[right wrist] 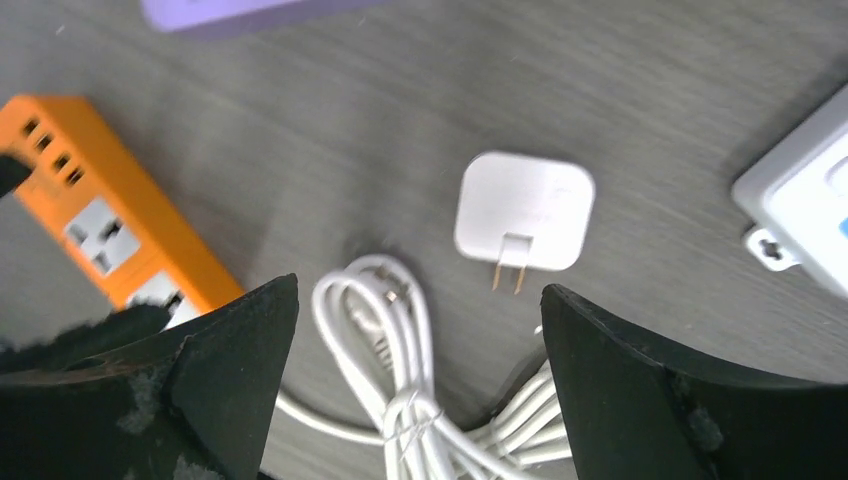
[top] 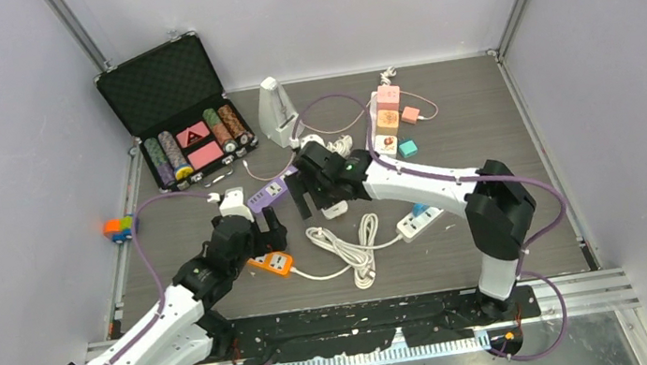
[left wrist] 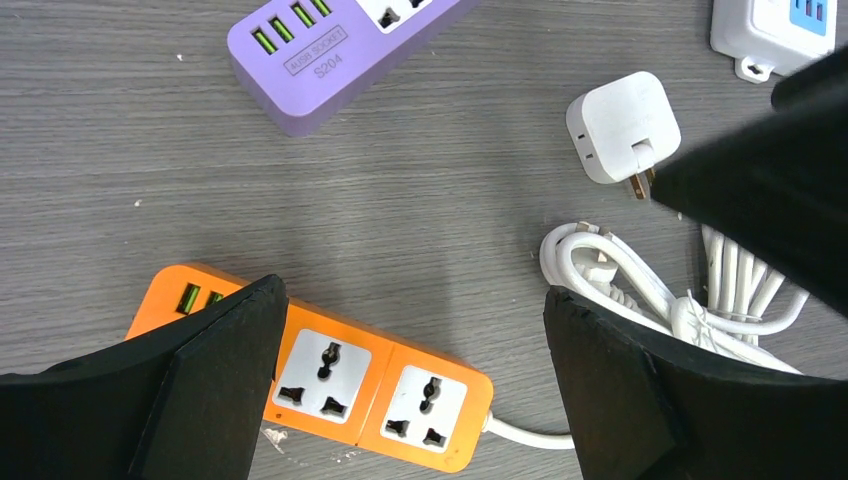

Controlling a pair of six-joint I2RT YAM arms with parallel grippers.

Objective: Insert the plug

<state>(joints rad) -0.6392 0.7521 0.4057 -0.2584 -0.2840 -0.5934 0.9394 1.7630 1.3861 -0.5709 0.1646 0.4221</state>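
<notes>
From above, the plug (top: 335,209) lay on the table (top: 482,124) just beside the right gripper (top: 307,194), right of the purple strip (top: 266,193) and far of the cable (top: 352,245). The left wrist view showed the left gripper (left wrist: 412,295) spread wide over the orange strip (left wrist: 380,385). In the right wrist view, the right jaws stood wide, holding nothing. The plug lay free, prongs toward the cable.

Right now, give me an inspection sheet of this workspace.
Surface: grey wood-grain table.
Job's things: white plug lies loose, prongs exposed; orange power strip visible sockets empty; purple power strip and white power strip nearby.
Clutter: open chip case, metronome, pink blocks at the back.
Grippers: left gripper open over the orange strip; right gripper open above the plug; neither holds anything.
Cables: coiled white cable beside the plug.
Surroundings: pale walls on three sides.
</notes>
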